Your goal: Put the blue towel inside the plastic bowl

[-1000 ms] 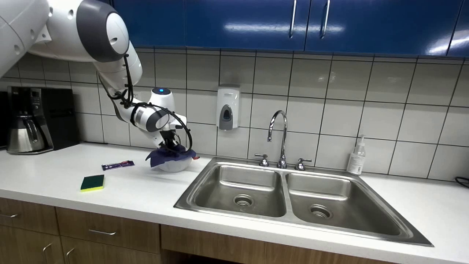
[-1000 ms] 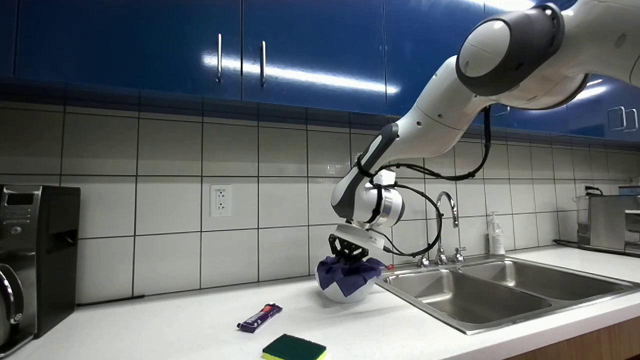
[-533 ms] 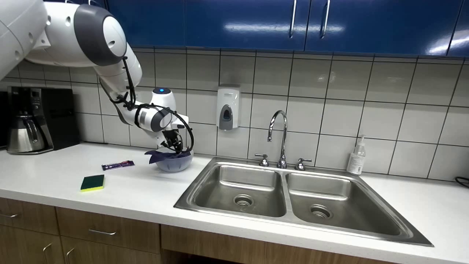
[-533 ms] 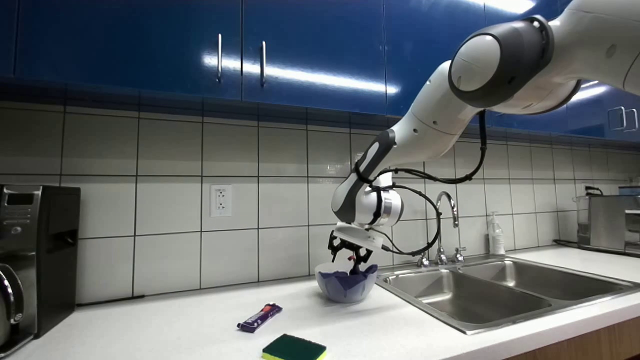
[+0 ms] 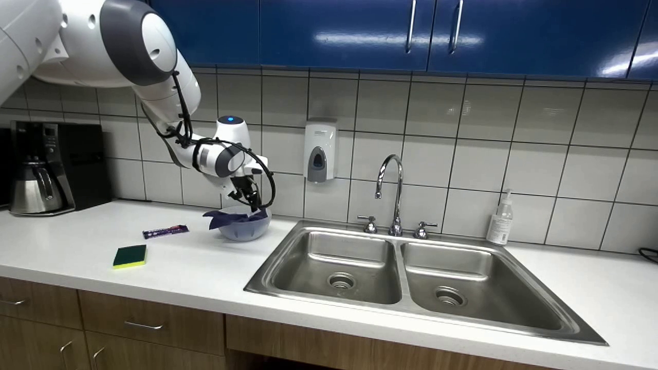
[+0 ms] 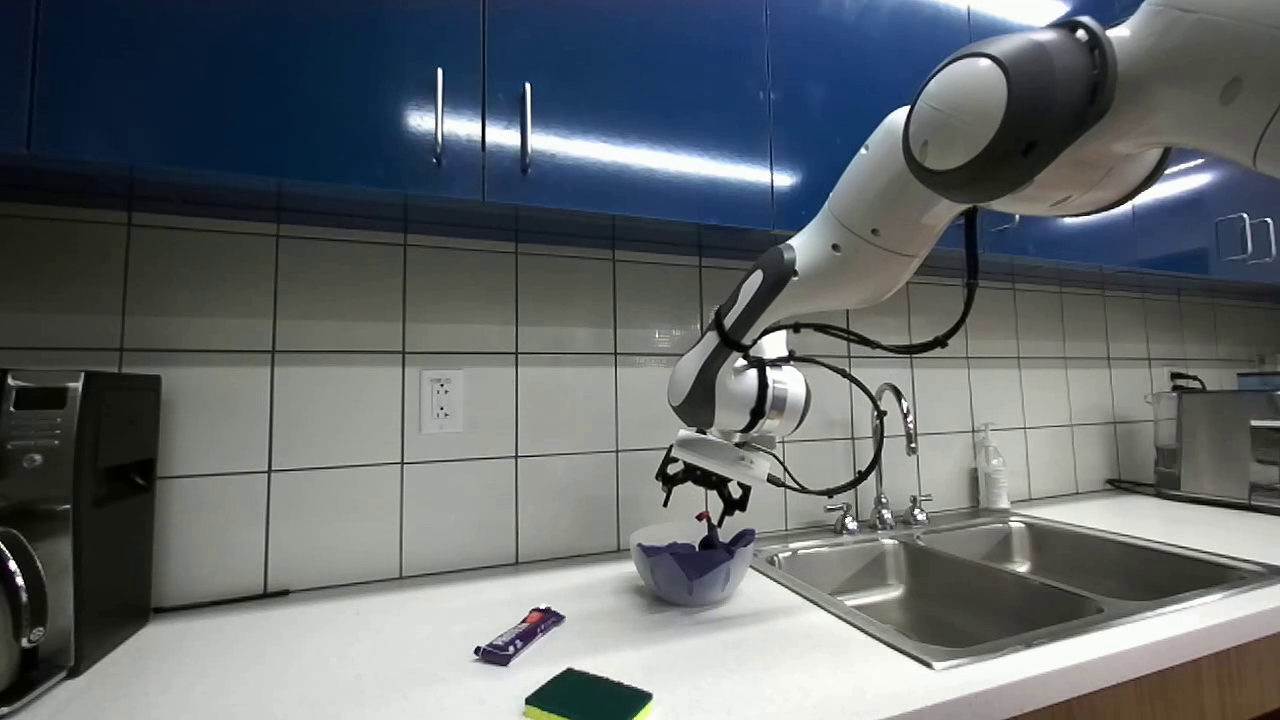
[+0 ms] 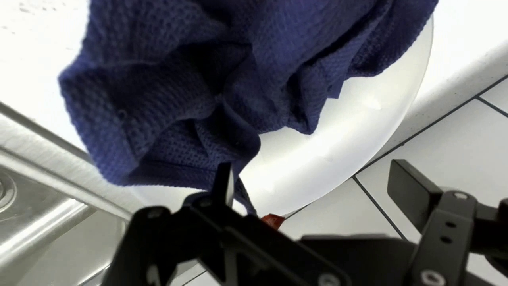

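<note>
Closest, we are seeing a green-and-yellow sponge lying on the white surface, then a purple packet. Beyond, the blue towel is sitting inside the plastic bowl, partly spilling over its rim. Just above, the unclenched end effector is hovering, jaws apart.

In an exterior view, the robot arm spans the upper right, its black gripper above the plastic bowl, jaws spread apart. The blue towel lies bunched in the bowl, one fold standing up near the gripper, a small red piece just above that fold. The bowl sits on the white counter beside the sink; a purple bar and a green-and-yellow sponge lie in front.
</note>
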`<state>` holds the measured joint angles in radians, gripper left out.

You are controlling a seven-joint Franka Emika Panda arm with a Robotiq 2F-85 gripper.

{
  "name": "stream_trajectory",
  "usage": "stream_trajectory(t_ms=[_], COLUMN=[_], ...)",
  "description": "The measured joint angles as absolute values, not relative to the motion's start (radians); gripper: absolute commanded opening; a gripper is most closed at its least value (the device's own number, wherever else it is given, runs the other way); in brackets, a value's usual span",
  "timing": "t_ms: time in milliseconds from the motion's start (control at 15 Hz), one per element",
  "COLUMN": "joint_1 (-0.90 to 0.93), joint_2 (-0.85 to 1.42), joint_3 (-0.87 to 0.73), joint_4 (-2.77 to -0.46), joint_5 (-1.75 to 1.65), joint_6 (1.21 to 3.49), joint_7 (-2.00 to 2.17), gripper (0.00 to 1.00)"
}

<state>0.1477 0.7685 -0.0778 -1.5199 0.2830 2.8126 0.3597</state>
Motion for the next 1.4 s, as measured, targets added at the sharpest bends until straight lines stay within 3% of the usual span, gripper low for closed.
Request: stream_trajectory(t_ms=[600,1400], joint_1=[0.130,0.102], joint_2=[0.643,0.330], joint_3=[-0.078,-0.076], joint_4=[-1.634,-2.033], joint_5=[0.248,0.215], joint_6=[2.802,2.806], joint_7=[0.329,0.262], gripper=[1.00,1.00])
